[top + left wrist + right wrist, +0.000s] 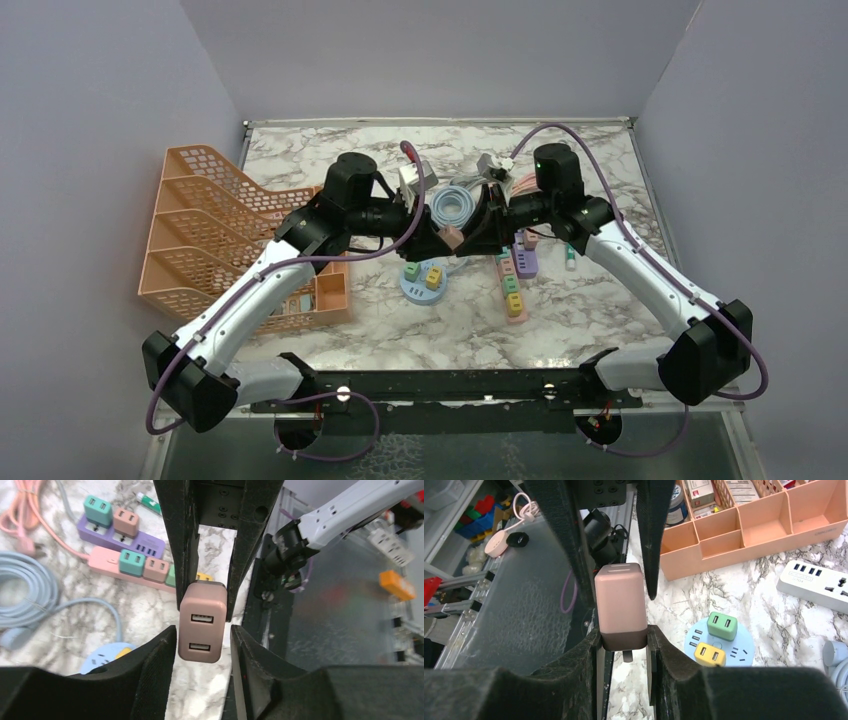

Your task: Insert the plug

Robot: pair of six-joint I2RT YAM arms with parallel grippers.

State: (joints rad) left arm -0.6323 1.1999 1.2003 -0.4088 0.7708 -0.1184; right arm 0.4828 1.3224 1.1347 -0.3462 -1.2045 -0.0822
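Blocky matte-pink plug point(619, 600) with rounded corners sits mid-air over the centre of the marbled table point(400, 340), near a round blue socket hub point(423, 285). Right gripper point(624, 636) is clamped tight on its darker end. Left gripper point(202, 632) brackets the USB end, maybe a hair loose, can't tell.

Setup sits in a little booth: a plain pale lavender left wall point(100, 120), back wall point(440, 50) and right wall point(760, 120). The table top point(400, 345) is white marble-look with grey veins, evenly lit, shadows pretty soft. Along the near edge there's a black rail point(450, 383), then a frosted panel point(460, 445). The right wrist view catches some cluttered shelving point(454, 515) just past the aluminium framing point(459, 587).
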